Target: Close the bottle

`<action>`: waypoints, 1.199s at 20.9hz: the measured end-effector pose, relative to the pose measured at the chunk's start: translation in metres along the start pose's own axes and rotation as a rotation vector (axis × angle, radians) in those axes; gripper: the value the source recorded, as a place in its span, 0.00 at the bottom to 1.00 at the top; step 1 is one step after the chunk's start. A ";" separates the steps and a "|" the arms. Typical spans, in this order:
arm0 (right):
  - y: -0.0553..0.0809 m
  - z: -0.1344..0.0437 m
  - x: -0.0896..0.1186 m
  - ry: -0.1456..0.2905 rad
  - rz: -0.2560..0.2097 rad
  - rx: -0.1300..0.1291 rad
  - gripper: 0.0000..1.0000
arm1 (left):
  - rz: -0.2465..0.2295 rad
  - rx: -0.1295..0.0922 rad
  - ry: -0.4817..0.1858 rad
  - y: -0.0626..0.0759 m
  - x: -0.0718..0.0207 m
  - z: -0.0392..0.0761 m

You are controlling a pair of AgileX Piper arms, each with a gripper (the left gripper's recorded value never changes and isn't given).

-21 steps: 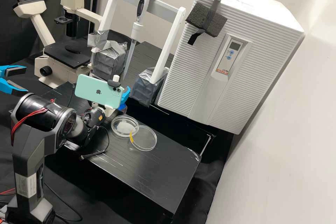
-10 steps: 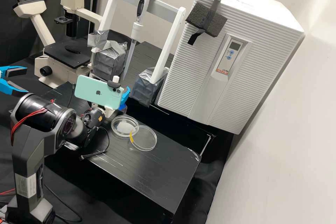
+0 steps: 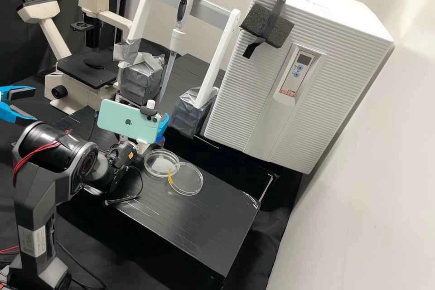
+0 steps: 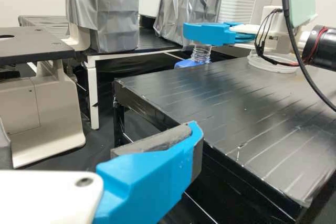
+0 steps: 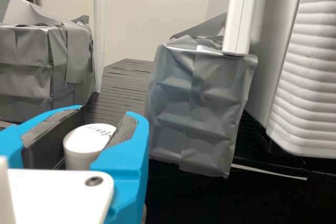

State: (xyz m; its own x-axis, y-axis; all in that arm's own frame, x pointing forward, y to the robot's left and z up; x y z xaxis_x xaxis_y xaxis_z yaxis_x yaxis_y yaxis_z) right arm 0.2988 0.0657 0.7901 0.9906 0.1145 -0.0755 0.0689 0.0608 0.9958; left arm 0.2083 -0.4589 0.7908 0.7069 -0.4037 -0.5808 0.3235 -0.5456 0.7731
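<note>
My right gripper [image 4: 210, 32] hovers at the far edge of the black platform [image 4: 247, 114], directly above the clear threaded neck of the bottle [image 4: 201, 54]. Its blue fingers [image 5: 123, 145] are shut on a white cap [image 5: 88, 141]. In the high view the right gripper [image 3: 161, 126] sits just behind the mint-green phone [image 3: 129, 121] mounted on its wrist, which hides the bottle. My left gripper [image 3: 16, 102] is far off at the bench's left side, open and holding nothing; one of its fingers [image 4: 152, 177] points toward the platform.
Two clear petri dishes [image 3: 161, 162] [image 3: 186, 179] lie on the platform beside the right wrist. Behind stand a pipette stand [image 3: 181, 13] on tape-wrapped blocks [image 3: 140, 74], a microscope [image 3: 68, 68] and a large white ribbed machine [image 3: 294, 68].
The right wrist with its phone has shifted slightly down and to the right. The left gripper has barely moved.
</note>
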 end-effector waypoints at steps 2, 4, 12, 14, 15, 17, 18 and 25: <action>0.000 0.000 0.000 0.000 0.000 0.000 0.00 | 0.000 0.000 0.000 0.000 0.0000 0.000; 0.000 0.000 0.000 0.000 0.000 0.000 0.00 | 0.000 0.000 0.000 0.000 0.0000 0.000; -0.001 -0.002 0.001 0.001 -0.004 0.003 0.00 | 0.000 0.000 0.000 0.000 0.0000 0.000; -0.001 -0.003 0.001 0.003 -0.003 0.005 0.00 | 0.000 0.000 0.000 0.000 0.0000 0.000; -0.001 -0.004 0.003 0.005 -0.002 0.015 0.00 | 0.000 0.000 0.000 0.000 0.0000 0.000; 0.000 -0.004 0.006 0.002 -0.005 0.030 0.00 | 0.000 0.000 0.000 0.000 0.0000 0.000; -0.001 -0.004 0.007 0.000 -0.007 0.037 0.00 | 0.000 0.000 0.000 0.000 0.0000 0.000; 0.000 -0.004 0.008 0.001 -0.007 0.042 0.00 | 0.000 0.000 0.000 0.000 0.0000 0.000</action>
State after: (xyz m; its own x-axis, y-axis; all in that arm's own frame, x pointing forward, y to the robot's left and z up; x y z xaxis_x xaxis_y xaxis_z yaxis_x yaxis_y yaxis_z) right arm 0.3063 0.0708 0.7892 0.9899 0.1152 -0.0821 0.0803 0.0199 0.9966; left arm 0.2083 -0.4589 0.7908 0.7069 -0.4037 -0.5808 0.3235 -0.5456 0.7731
